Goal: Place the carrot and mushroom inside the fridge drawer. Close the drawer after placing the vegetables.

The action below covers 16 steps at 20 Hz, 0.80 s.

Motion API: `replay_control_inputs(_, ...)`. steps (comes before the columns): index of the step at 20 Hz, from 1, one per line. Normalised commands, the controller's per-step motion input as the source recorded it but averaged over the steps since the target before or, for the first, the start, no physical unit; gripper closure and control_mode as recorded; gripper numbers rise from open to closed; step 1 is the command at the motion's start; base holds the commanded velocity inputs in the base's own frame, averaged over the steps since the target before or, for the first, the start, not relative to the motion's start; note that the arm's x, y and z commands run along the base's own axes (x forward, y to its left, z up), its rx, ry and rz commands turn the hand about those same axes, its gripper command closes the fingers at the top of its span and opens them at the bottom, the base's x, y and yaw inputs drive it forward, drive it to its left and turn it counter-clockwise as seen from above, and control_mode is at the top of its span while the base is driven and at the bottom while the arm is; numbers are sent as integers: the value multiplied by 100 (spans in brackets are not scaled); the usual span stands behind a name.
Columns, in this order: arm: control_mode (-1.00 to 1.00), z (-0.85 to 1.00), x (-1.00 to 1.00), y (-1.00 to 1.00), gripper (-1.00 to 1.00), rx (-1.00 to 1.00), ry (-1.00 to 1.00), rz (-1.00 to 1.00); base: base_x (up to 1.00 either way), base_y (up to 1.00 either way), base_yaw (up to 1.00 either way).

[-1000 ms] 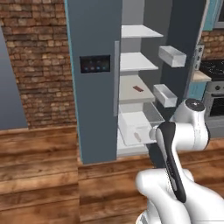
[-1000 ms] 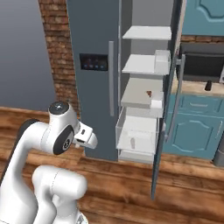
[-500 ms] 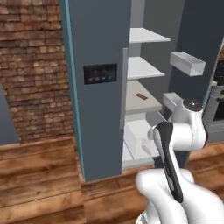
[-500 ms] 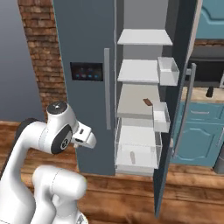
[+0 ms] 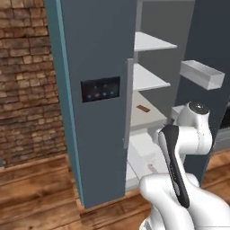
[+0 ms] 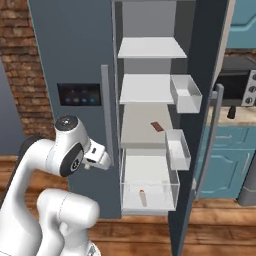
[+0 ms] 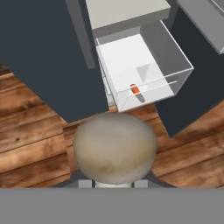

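Since a second ago both base views have swung closer to the fridge (image 5: 96,67), so it is the base that has driven in, not the things that have shifted; the arm's pose looks unchanged.

Left base view: the arm rises at 5 o'clock and hides most of the drawer (image 5: 141,155), of which a pale corner shows beside the closed left door. A small brown item (image 5: 143,108) lies on the shelf (image 5: 148,117) above it.

Right base view: the drawer (image 6: 149,187) stands pulled out at the fridge's foot, and the carrot (image 6: 143,196) lies in it near the front wall. The hand (image 6: 98,156) hangs at 9 o'clock from the drawer, well apart from it and a little higher.

Hand view: the mushroom (image 7: 114,148) sits at 6 o'clock, and the hand is pinching it by the stem, the fingers largely hidden beneath the cap. At 12 o'clock lies the open drawer (image 7: 177,72), the carrot (image 7: 134,89) inside, close to its clear front.

Judging by this, the carrot is done and the mushroom is in transit. Next the hand must travel over the drawer's front wall, lower, release, then push the drawer shut.
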Motion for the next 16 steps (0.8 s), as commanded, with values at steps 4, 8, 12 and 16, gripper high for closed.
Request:
replay_control_inputs(4,100,0,0,0,100,0,0,0,56,25,-19)
replay_control_inputs(8,100,0,0,0,100,0,0,0,49,21,-16)
replay_control_inputs(12,100,0,0,0,100,0,0,0,35,11,-11)
replay_control_inputs(16,100,0,0,0,100,0,0,0,34,3,-6)
